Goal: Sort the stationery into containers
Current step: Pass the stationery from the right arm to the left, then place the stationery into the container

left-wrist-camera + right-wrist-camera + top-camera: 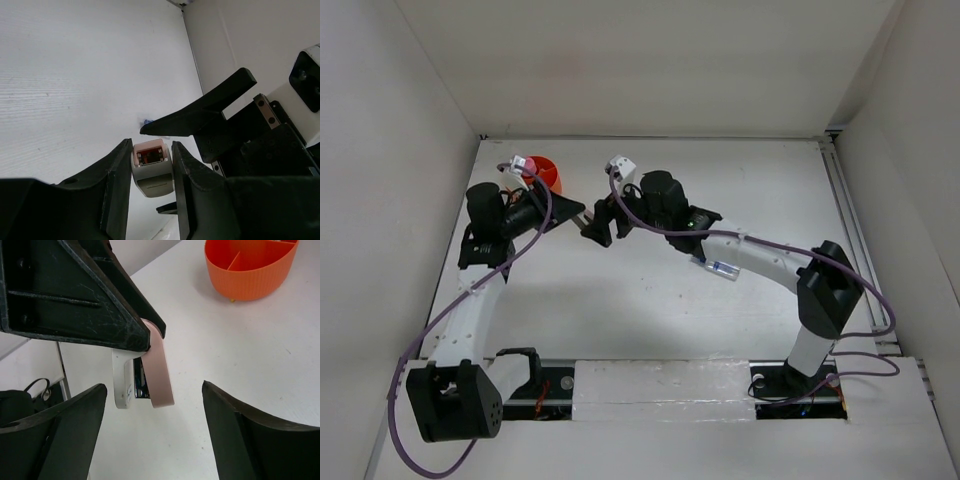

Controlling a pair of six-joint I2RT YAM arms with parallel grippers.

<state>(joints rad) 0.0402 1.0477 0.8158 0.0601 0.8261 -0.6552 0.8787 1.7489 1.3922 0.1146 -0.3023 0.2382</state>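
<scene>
Surface: white table (650, 320), white walls (380, 150) close on three sides | Room: orange divided tub (548, 172) upper left by back wall, centre open | left gripper (151, 150) clamped on pink-and-white mini stapler (151, 170) | right gripper (154, 386) spread wide, holding nothing, facing it | top and left wrist views: clear blue-capped tube (723, 268) beside right arm (770, 262)

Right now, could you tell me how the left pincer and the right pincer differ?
The left pincer is shut on a pink-and-white mini stapler; the right pincer is open and empty. The left pincer sits nearer the orange divided tub than the right pincer. Both have black fingers.
</scene>
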